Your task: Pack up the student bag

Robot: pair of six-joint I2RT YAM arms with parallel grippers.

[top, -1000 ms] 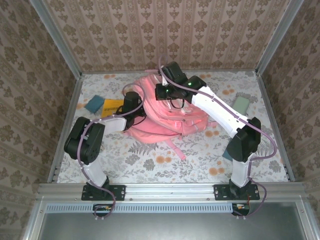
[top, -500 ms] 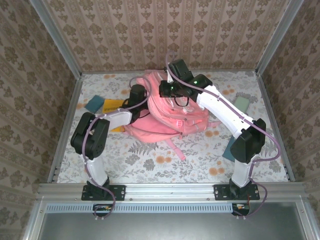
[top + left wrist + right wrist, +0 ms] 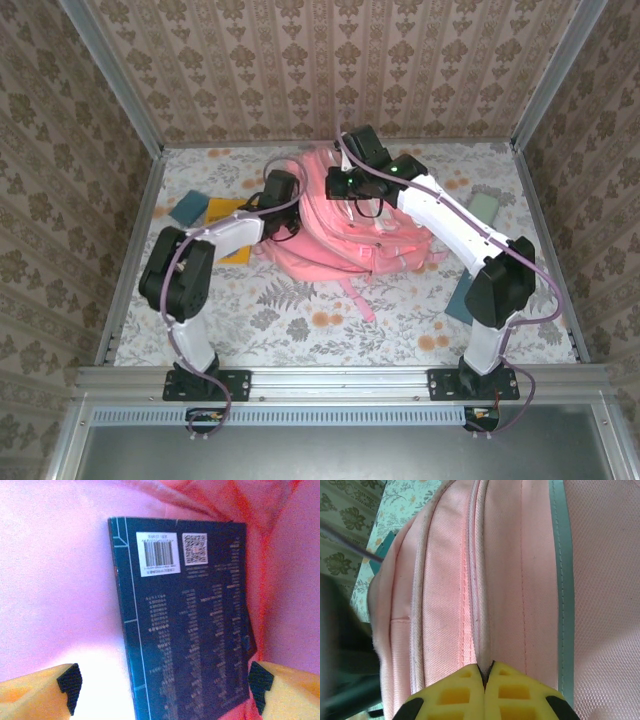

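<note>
The student bag (image 3: 345, 235), a large pink backpack, lies mid-table with its top lifted. My right gripper (image 3: 347, 186) is shut on a fold of the student bag's fabric (image 3: 495, 580) beside a zip seam, its yellow fingertips (image 3: 465, 692) pressed together. My left gripper (image 3: 283, 200) reaches into the bag from the left. In the left wrist view, a dark book (image 3: 190, 630) with a barcode label lies inside the pink lining (image 3: 60, 580). My left gripper (image 3: 165, 700) is open, its fingers (image 3: 70, 680) wide apart either side of the book's near end.
Left of the bag lie a teal block (image 3: 188, 208) and a yellow flat item (image 3: 230, 215). A pale green block (image 3: 483, 208) sits at the right, and a blue item (image 3: 456, 300) lies by the right arm's elbow. Patterned walls close three sides.
Both grippers and the bag's top have shifted slightly right. The left gripper has gone deeper into the bag.
</note>
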